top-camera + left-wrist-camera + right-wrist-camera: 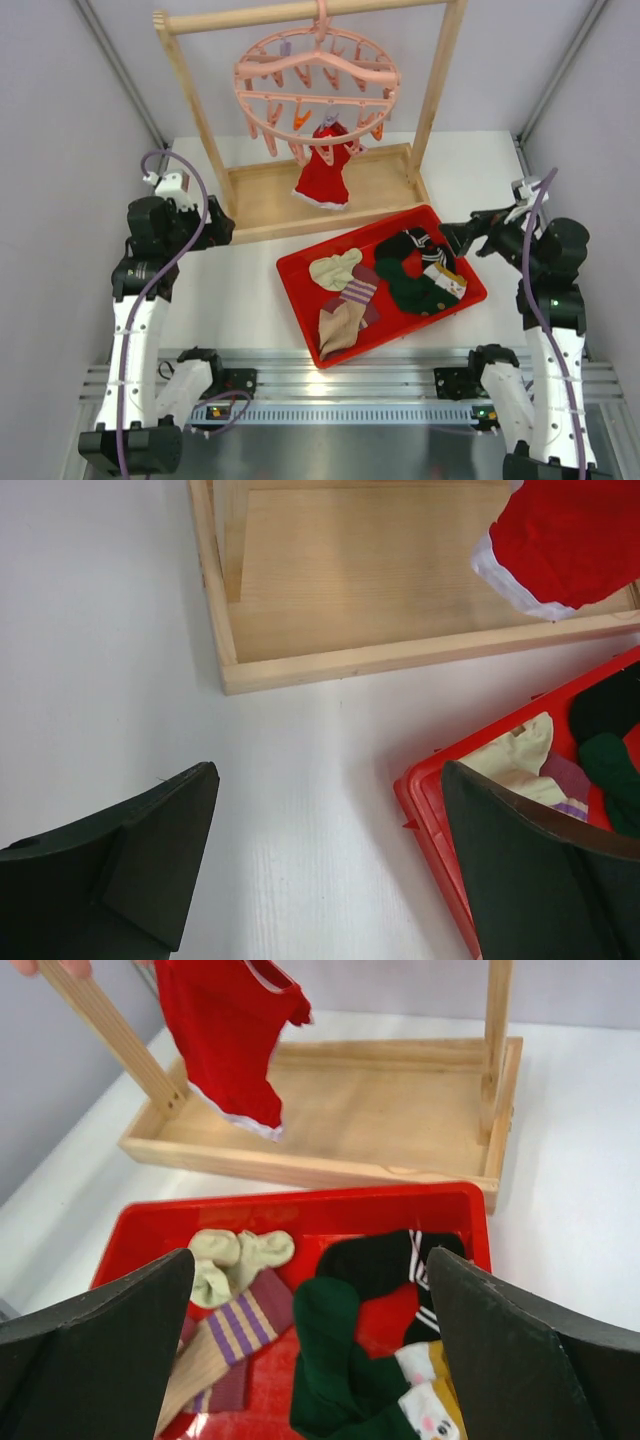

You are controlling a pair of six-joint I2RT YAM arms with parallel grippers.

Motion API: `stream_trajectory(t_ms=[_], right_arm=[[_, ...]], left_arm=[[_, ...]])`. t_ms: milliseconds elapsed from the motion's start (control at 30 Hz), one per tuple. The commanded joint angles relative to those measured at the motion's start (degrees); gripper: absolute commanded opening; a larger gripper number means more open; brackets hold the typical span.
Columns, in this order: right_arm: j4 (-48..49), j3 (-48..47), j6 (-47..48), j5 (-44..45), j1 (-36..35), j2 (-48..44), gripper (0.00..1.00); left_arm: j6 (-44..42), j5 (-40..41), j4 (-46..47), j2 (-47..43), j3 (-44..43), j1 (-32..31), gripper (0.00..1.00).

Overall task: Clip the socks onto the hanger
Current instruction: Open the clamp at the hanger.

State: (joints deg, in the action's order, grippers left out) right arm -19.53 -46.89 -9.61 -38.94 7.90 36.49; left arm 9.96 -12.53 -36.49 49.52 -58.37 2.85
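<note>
Wide-spread left fingers (150,860) are seen closest, with nothing held between them, poised over the bare counter (120,630) just beside a corner of the red tray (425,815). The right fingers (110,1340) are likewise apart and empty, held above the tray's right side, with a green sock (330,1360) and a black sock (380,1260) lying directly below the gap. A cream sock (235,1255) and a tan sock (225,1335) with purple stripes are piled in the tray's left half. Beyond the tray, the pink hanger (318,75) is hooked on the top bar of the wooden rack (440,90), and one small red dress (322,175) is already pegged at its near side, dangling over the rack's base. With four socks unclipped and neither arm loaded, the step in hand is judged to be the pick-up of the next sock. A descent of the right fingers onto the green or black sock seems called for, with the fabric pinched near its cuff so that an edge is left free. A vacant peg would then have to be squeezed open, probably by the left arm, while that edge is fed in.
</note>
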Motion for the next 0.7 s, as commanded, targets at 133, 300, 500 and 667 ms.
stream_trajectory(t_ms=[133,300,500,667], right_arm=[[15.47,2.77,-7.97,0.7,-7.17,0.68,1.0],[18.38,-0.12,-1.4,14.84,-23.17,5.34,1.0],[30.32,-0.66,2.64,22.93,-37.24,12.02,0.99],[40.77,-0.57,11.78,29.69,-49.99,16.5,0.89]], left_arm=[[1.99,-7.23,7.03,-3.54,-1.31,-0.13,0.98],[4.63,-13.12,12.93,-5.66,-0.52,-0.13,0.98],[5.34,-18.38,22.41,-7.85,1.67,-0.13,0.98],[3.84,-17.79,26.82,-6.9,0.72,-0.21,0.98]])
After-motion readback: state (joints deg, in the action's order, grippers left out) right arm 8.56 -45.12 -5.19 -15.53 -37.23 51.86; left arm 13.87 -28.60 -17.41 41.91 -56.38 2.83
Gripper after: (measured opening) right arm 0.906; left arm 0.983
